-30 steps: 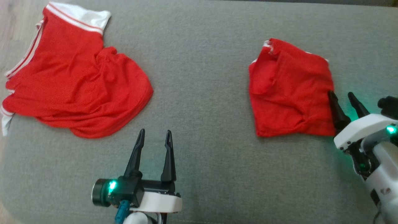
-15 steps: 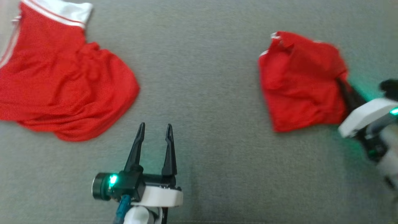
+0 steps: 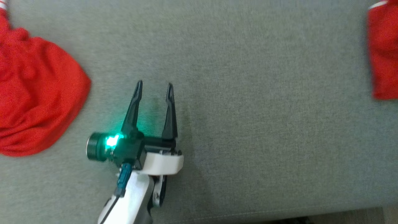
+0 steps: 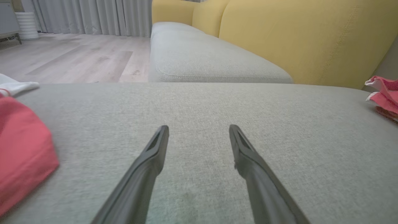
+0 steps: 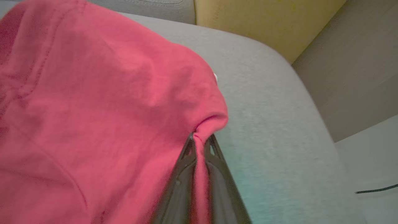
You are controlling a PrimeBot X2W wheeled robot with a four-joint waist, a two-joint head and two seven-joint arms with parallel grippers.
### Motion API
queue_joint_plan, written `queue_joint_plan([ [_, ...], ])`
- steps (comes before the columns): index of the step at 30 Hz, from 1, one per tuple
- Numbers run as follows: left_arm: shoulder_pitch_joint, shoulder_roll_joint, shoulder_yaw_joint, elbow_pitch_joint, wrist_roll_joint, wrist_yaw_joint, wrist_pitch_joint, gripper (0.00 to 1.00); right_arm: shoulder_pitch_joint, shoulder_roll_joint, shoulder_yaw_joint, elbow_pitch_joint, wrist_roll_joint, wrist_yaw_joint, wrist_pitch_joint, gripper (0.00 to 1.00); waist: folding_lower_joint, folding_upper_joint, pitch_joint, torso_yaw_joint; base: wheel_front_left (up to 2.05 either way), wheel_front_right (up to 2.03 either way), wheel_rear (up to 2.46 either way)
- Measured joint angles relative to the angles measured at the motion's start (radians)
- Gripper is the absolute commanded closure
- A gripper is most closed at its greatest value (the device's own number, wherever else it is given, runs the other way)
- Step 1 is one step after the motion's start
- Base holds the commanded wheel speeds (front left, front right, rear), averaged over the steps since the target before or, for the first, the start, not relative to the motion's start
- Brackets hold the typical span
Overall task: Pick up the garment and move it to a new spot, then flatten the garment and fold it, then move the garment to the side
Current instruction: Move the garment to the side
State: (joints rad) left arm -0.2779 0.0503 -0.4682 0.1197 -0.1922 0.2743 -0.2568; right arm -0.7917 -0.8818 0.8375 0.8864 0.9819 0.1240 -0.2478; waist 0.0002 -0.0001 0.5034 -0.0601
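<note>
The folded red garment (image 3: 384, 56) lies at the far right of the grey cushion (image 3: 248, 109) in the head view, cut off by the frame edge. In the right wrist view my right gripper (image 5: 199, 137) is shut on a pinched edge of this garment (image 5: 108, 109), and the cloth drapes up and to the left of the fingers. My left gripper (image 3: 154, 84) stands open over bare cushion in the middle, holding nothing. The left wrist view shows its fingers apart (image 4: 198, 127), with the garment (image 4: 384, 96) far to the right.
A second red garment (image 3: 34, 93) with white trim lies crumpled at the cushion's left, also seen in the left wrist view (image 4: 21, 149). A yellow sofa back (image 4: 295, 37) and another grey seat (image 4: 205, 59) stand beyond. The cushion's front edge (image 3: 248, 214) runs along the bottom.
My right gripper has shut on the folded garment's right edge. The head view has shifted, so both garments now sit at its edges. The left gripper stays open.
</note>
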Motion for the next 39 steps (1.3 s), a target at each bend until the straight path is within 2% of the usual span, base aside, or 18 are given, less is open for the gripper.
queue_joint_plan([
  [2, -0.014, 0.000, -0.003, 0.001, 0.000, 0.000, 0.000, 0.00, -0.012, -0.020, -0.011, 0.001, -0.013, 0.000, 0.000, 1.00, 0.0000, 0.0000, 0.019, -0.005, 0.00, 0.00, 0.00],
  [4, -0.048, 0.000, -0.014, 0.002, 0.000, 0.005, 0.000, 0.00, -0.065, -0.065, -0.051, 0.000, -0.086, 0.000, 0.000, 1.00, 0.0001, 0.0000, 0.069, -0.021, 0.00, 0.00, 0.00],
  [7, -0.065, 0.000, -0.019, -0.006, -0.002, 0.007, -0.001, 0.00, -0.095, -0.077, -0.105, 0.004, -0.149, 0.000, 0.000, 1.00, 0.0001, 0.0000, 0.095, -0.037, 0.00, 0.00, 0.00],
  [8, -0.067, 0.000, -0.019, -0.007, -0.002, 0.007, -0.001, 0.00, -0.096, -0.077, -0.116, 0.013, -0.162, 0.000, 0.000, 0.64, 0.0001, 0.0000, 0.095, -0.041, 0.00, 0.00, 0.00],
  [9, -0.068, 0.000, -0.020, -0.006, -0.002, 0.007, -0.001, 0.00, -0.096, -0.077, -0.128, 0.032, -0.175, 0.000, 0.000, 0.00, 0.0001, 0.0000, 0.091, -0.042, 0.00, 0.00, 0.00],
  [11, -0.069, 0.000, -0.021, 0.006, -0.011, 0.007, -0.001, 0.00, -0.092, -0.076, -0.151, 0.100, -0.228, 0.000, 0.000, 0.00, 0.0000, 0.0000, 0.065, -0.039, 0.00, 0.00, 0.00],
  [14, -0.064, 0.000, -0.019, 0.015, -0.021, 0.007, -0.001, 0.00, -0.091, -0.053, -0.207, 0.131, -0.305, 0.000, 0.000, 0.00, -0.0002, 0.0000, 0.020, -0.030, 0.00, 0.00, 0.00],
  [19, 0.002, 0.000, -0.010, 0.024, -0.037, 0.000, -0.001, 0.00, -0.018, 0.100, -0.316, 0.075, -0.384, 0.000, -0.001, 0.00, -0.0003, 0.0000, -0.084, -0.017, 0.00, 0.00, 0.00],
  [23, 0.103, -0.001, 0.017, 0.044, -0.052, -0.006, -0.001, 0.00, 0.171, 0.239, -0.436, -0.083, -0.469, 0.000, -0.002, 0.00, -0.0004, 0.0000, -0.193, -0.005, 0.00, 0.00, 0.00],
  [27, 0.178, 0.000, 0.048, 0.074, -0.055, -0.008, -0.001, 0.00, 0.414, 0.408, -0.579, -0.307, -0.532, 0.000, -0.002, 0.00, -0.0005, 0.0001, -0.315, 0.008, 0.00, 0.00, 0.00],
  [32, 0.256, 0.000, 0.107, 0.076, -0.049, -0.021, -0.001, 0.00, 0.694, 0.594, -0.648, -0.543, -0.612, 0.000, -0.002, 0.00, -0.0006, 0.0001, -0.455, 0.025, 0.00, 0.00, 0.00],
  [36, 0.306, 0.000, 0.168, 0.064, -0.035, -0.039, -0.001, 0.00, 0.819, 0.688, -0.700, -0.640, -0.643, 0.000, -0.002, 0.00, -0.0006, 0.0001, -0.541, 0.041, 0.00, 0.00, 0.00],
  [39, 0.348, 0.001, 0.186, 0.066, -0.016, -0.069, -0.001, 0.00, 0.890, 0.706, -0.687, -0.672, -0.707, 0.000, -0.003, 0.00, -0.0006, 0.0001, -0.590, 0.055, 0.00, 0.00, 0.00],
])
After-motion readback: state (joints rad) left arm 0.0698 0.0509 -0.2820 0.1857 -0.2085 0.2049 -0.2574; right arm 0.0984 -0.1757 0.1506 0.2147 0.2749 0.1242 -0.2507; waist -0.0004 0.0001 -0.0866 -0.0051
